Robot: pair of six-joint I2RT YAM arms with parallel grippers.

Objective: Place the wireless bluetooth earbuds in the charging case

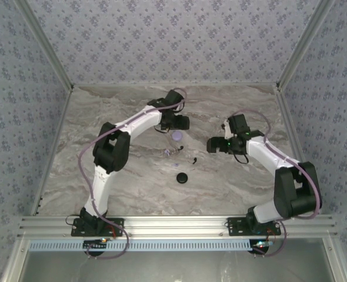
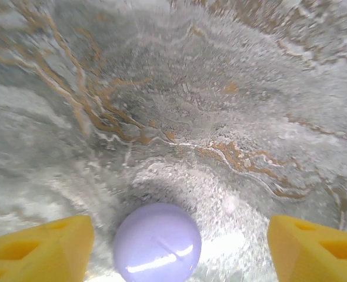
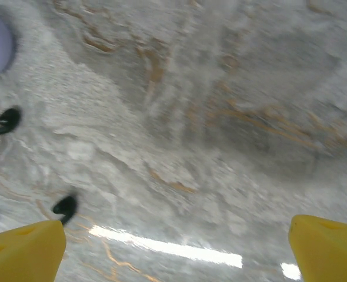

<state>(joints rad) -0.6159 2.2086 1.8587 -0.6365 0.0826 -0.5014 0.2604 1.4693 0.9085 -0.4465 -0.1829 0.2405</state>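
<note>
Now the left gripper (image 2: 180,238) is hovering by the lavender disc (image 2: 157,244), jaws apart; the right gripper (image 3: 176,247) is hanging wide open near black earbuds (image 3: 7,120) lying on the desk (image 3: 220,117). Centring on one bud before closing is looking wisest.

Table (image 1: 132,176): grey-white marble pattern with brown-orange veins.
Walls (image 1: 173,35): pale blue-grey, small repeating flower print.
Arms (image 1: 135,123): white with black joints.
Cables (image 1: 81,155): lavender.
Fingers (image 2: 44,249): yellow.
Lavender disc (image 2: 157,244): plain, glossy.
Black disc (image 1: 182,177): plain.
Earbuds (image 3: 7,120): black.
</note>
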